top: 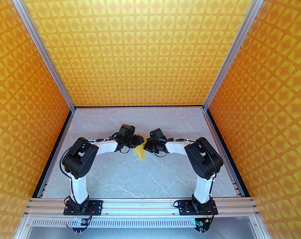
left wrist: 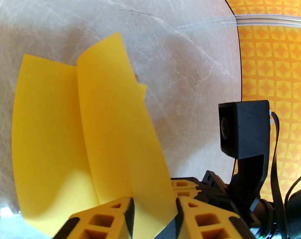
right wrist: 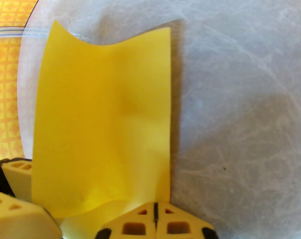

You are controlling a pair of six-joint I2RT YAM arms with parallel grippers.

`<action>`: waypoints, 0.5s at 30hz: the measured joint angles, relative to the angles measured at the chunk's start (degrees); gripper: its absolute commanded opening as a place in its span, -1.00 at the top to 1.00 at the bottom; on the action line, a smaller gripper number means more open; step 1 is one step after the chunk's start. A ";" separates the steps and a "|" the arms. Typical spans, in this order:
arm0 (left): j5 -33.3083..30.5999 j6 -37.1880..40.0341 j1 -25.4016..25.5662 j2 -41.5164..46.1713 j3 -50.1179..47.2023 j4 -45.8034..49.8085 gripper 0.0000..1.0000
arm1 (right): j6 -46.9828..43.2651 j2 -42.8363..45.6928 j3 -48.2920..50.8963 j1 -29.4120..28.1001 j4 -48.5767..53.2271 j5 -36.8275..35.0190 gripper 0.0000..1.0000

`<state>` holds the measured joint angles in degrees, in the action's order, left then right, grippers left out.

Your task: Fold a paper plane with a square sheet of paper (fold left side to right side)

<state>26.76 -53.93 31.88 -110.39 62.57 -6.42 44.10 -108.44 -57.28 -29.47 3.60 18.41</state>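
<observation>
From overhead, both arms were seen bent inward over the grey marbled table point(top: 115, 173). The left gripper point(top: 140, 140) and the right gripper point(top: 148, 145) were set almost tip to tip near its middle. There the sheet of paper point(top: 141, 152) was shown as a narrow yellow wedge between them, its point turned toward the arm bases, and the state of the fingers could not be read. More was given by the left wrist camera: the sheet was seen bent into two leaves, one overlapping the other, raised off the table with a soft shadow cast on the marble. The left fingers point(left wrist: 108, 220) were seen spread partway, with the lower end of the nearer leaf lying in the gap between the pads and its edge against the right-hand pad. A firm grip on it could not be made out. The black camera housing point(left wrist: 242, 128) of the other arm was caught beyond the sheet, in front of the patterned wall point(left wrist: 277, 71). From the right wrist the sheet was shown as one broad face with a wavy far edge and a shallow dent. The right fingers point(right wrist: 138, 223) were pressed together along a thin dark seam, the sheet's near corner pinched at their tips.
</observation>
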 measured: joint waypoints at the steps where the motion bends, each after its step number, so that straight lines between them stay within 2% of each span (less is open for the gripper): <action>1: 0.02 0.13 0.00 0.24 0.00 0.15 0.45 | 0.00 0.00 0.00 0.00 0.02 0.00 1.00; 3: 0.02 0.22 0.00 0.92 0.00 0.35 0.55 | 0.00 0.00 -0.04 0.00 0.04 0.00 1.00; 15: 0.00 0.83 0.00 3.39 0.00 1.55 0.60 | 0.00 -0.04 -0.04 0.00 0.04 0.00 1.00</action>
<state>26.76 -53.10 31.88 -107.00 62.57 -4.86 44.10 -108.49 -57.32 -29.47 3.64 18.41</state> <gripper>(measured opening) 0.207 0.040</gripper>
